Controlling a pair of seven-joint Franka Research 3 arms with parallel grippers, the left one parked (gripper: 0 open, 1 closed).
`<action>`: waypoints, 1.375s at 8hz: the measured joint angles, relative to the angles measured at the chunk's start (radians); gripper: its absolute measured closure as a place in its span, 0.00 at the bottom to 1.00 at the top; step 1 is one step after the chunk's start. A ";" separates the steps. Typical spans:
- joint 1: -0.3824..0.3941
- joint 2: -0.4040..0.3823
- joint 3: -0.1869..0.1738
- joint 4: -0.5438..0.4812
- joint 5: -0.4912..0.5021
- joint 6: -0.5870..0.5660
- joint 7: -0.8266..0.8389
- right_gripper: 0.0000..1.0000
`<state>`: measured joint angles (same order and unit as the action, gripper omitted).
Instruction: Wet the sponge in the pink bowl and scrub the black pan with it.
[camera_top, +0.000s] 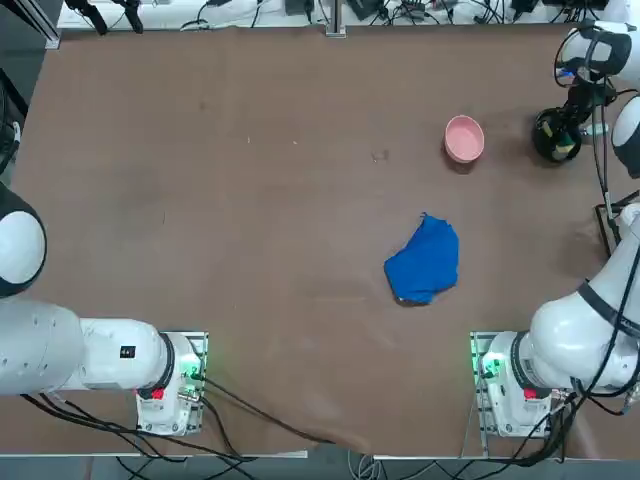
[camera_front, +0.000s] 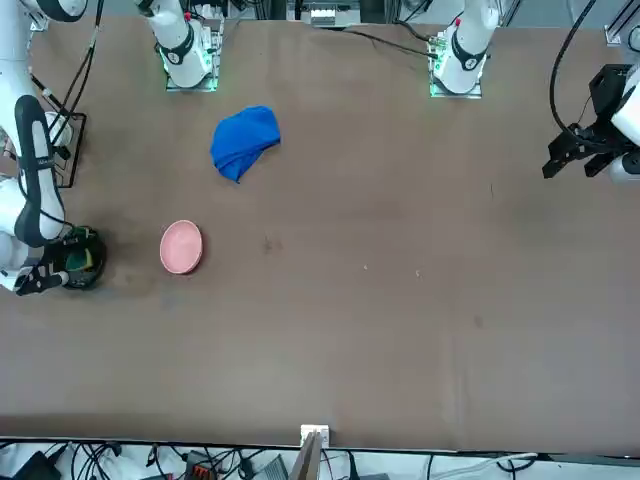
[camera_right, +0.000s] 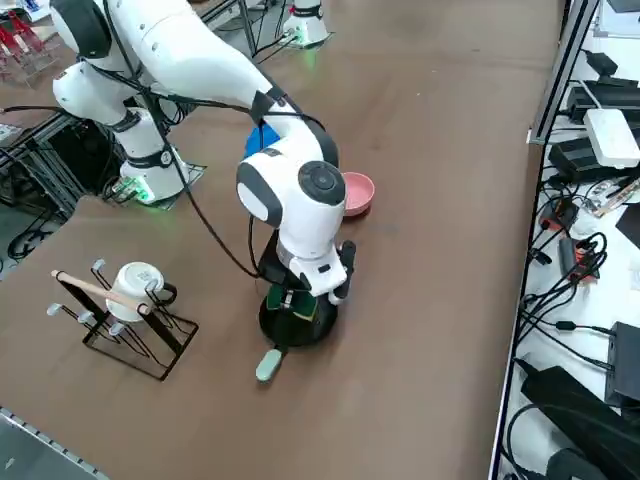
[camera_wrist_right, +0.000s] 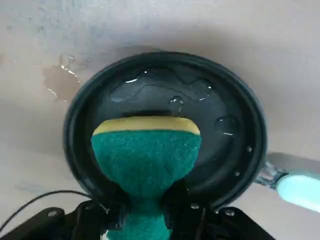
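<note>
Inside black pan (camera_wrist_right: 225, 150), pinched fibrous sponge (camera_wrist_right: 147, 155)

the sponge (camera_wrist_right: 147, 155) looks rough and fibrous. the black pan (camera_wrist_right: 225, 107) is smooth, dark and glossy-wet near the wrist view's centre. the blue cloth (camera_top: 425, 262) looks matt.

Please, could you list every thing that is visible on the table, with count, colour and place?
Pan: one, black, pale green handle, beneath the right tool
Sponge: one, green and yellow, gripped over the pan
Water drops: several, clear, in the pan
Bowl: one, pink, beside the pan
Cloth: one, blue, between bowl and arm bases
Rack: one, dark, wooden bar, near the right arm
Cup: one, white, at the rack
Arms: two, white and black, at the table
Right tool: one, black, shut on the sponge
</note>
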<state>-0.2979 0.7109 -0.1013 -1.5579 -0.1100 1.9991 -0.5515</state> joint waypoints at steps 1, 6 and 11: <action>-0.012 0.010 0.000 0.000 -0.002 0.013 -0.021 0.62; -0.066 0.041 0.010 0.002 -0.042 0.101 -0.111 0.62; -0.057 0.041 0.024 0.004 -0.045 0.162 -0.098 0.62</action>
<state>-0.3545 0.7516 -0.0769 -1.5534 -0.1547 2.1615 -0.6494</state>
